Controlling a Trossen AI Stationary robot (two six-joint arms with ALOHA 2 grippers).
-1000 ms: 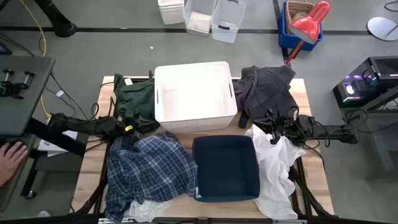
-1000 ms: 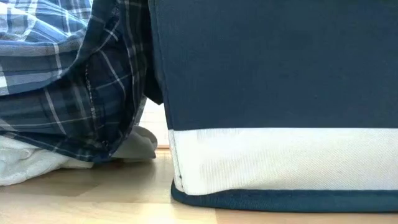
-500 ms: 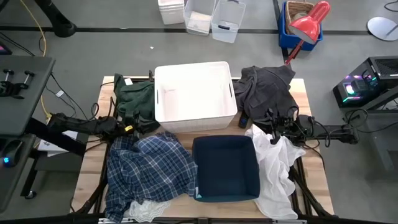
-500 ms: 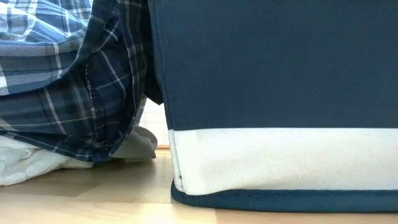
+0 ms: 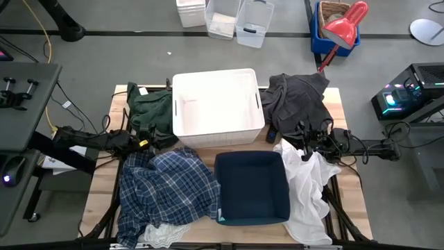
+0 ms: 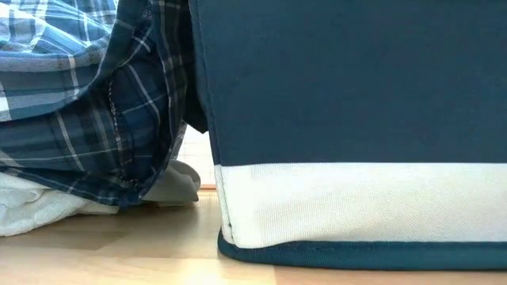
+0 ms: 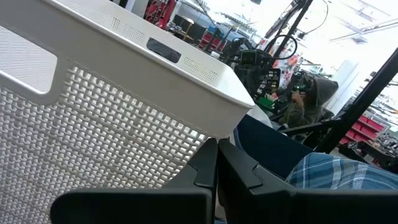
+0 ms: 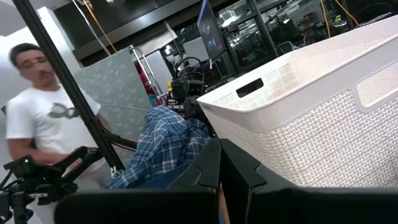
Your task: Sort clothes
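Note:
The blue-and-white plaid shirt point(image 5: 166, 189) lies crumpled at the near left, partly over a white garment point(image 5: 161, 235). A dark green garment point(image 5: 152, 112) lies far left, a dark grey one point(image 5: 298, 101) far right, and another white one point(image 5: 306, 186) near right. My left gripper point(image 5: 144, 143) is shut and empty, well above the table between the green garment and the plaid shirt; it also shows in the left wrist view point(image 7: 217, 163). My right gripper point(image 5: 303, 144) is shut and empty, well above the table between the grey and white garments; it also shows in the right wrist view point(image 8: 220, 160).
A white plastic bin point(image 5: 216, 102) stands at the far middle and a navy fabric bin point(image 5: 251, 187) at the near middle. The low view shows the navy bin's wall point(image 6: 356, 119) beside the plaid shirt point(image 6: 79, 103). A person point(image 8: 37, 124) stands beyond the table's left side.
A person's hand that showed off the table's left side has gone out of view. Both arms and the clothes have kept still.

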